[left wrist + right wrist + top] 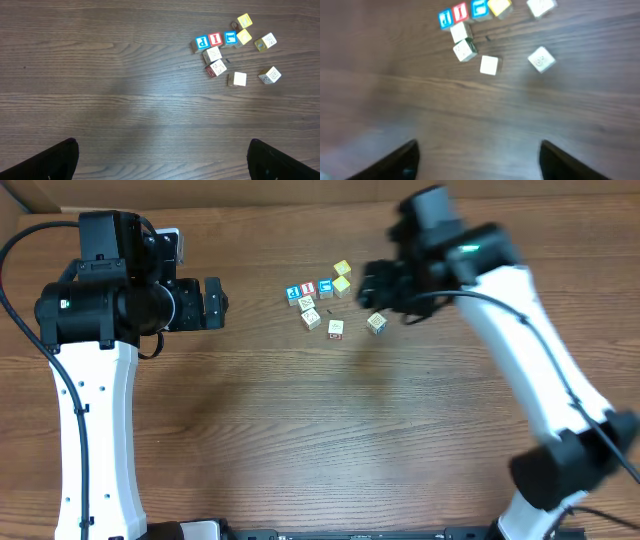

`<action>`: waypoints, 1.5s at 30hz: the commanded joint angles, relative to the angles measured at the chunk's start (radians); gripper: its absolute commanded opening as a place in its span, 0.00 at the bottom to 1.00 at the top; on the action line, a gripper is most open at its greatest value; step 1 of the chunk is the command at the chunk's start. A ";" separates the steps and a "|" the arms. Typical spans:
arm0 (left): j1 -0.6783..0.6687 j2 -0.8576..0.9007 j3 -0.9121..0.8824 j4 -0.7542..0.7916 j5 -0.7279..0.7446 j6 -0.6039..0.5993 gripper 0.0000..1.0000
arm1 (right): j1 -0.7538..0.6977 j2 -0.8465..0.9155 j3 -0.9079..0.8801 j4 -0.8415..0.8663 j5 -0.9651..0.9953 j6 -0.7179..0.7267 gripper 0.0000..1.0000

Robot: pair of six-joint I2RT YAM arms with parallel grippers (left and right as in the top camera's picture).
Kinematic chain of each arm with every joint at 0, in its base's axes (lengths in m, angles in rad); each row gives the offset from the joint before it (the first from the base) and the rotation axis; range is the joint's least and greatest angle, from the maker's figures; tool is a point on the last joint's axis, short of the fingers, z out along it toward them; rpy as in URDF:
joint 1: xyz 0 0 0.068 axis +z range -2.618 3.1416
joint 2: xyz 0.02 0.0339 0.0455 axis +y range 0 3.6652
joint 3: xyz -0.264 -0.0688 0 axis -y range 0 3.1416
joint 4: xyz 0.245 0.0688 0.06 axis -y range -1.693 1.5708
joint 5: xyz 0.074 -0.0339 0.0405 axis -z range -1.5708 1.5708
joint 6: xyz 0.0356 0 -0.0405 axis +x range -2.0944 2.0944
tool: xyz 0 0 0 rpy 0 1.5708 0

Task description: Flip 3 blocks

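While the left gripper (162, 149) is hanging with its fingers spread wide and nothing between them, the three blocks (335, 328) are lying in the upper middle of the overhead frame on the wooden table (300, 430), just below a short row of blue, red and blue letter cubes (308, 288). The green-marked block (311, 318) is sitting nearest that row, pale on top and showing a green side in the right wrist view. The red-bordered block (335, 329) is resting just to its right, its top looking plain and pale, with a red edge showing along its lower side. The third block (376, 323) is lying apart, further right, showing a pale face with what seems a bluish letter outline and a yellow side. Being cubes, they are showing equal sides rather than a long axis; each is sitting flat, turned slightly askew to the frame edges. The right gripper (478, 147) is hovering over them, fingers apart and empty. In the overhead view that gripper is showing only as a blur and is covering part of the cluster beside the yellow cubes (341, 283). The letters on the pale faces are coming out too small to read.
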 commanded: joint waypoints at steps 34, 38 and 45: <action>0.000 0.000 0.024 0.004 -0.002 -0.010 1.00 | 0.109 0.462 0.013 0.301 0.166 0.030 0.39; 0.000 0.000 0.024 0.004 -0.002 -0.010 1.00 | 0.110 0.421 0.054 0.243 0.166 0.026 0.34; 0.000 0.000 0.024 0.004 -0.002 -0.010 1.00 | 0.137 0.274 0.058 0.107 0.166 0.027 0.33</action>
